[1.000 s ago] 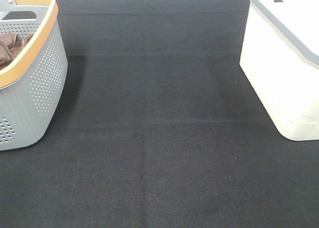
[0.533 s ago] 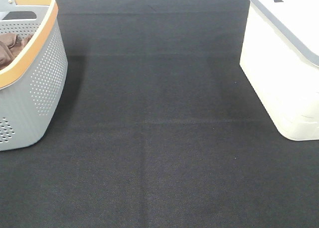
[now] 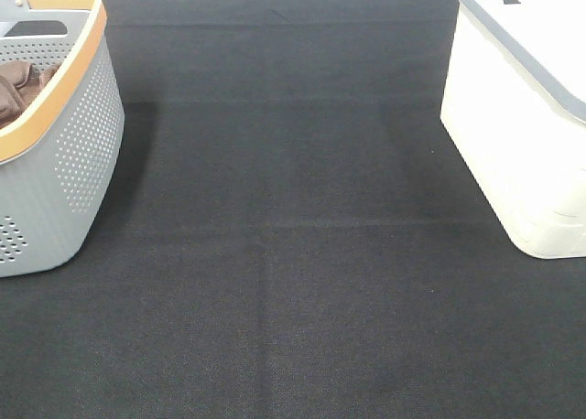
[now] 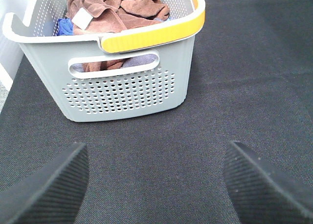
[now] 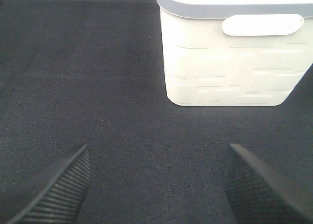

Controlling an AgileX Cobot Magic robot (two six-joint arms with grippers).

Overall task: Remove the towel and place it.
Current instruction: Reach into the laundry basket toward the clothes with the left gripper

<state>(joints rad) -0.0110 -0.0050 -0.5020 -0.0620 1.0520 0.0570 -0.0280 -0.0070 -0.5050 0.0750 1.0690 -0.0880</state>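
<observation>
- Over on the left of the surface (image 3: pixel 293 254), the brown towel (image 4: pixel 117 11) lies bunched inside the grey basket (image 4: pixel 122 92), with a bit of blue cloth (image 4: pixel 61 26) beside it.
- My left gripper (image 4: pixel 156 185) faces the handle side of the basket, spread wide and empty, touching neither the basket nor the towel.
- My right gripper (image 5: pixel 156 185) is spread wide too and holds nothing. It faces the white bin (image 5: pixel 230 67) at the other end of the surface.
- Neither gripper shows in the high view.
- I judge the task not yet begun: the towel is not gripped, lifted or set down.
- All of it is left: reach into the basket, pinch the towel, lift it clear of the rim and place it. The task does not say where it should go.
</observation>
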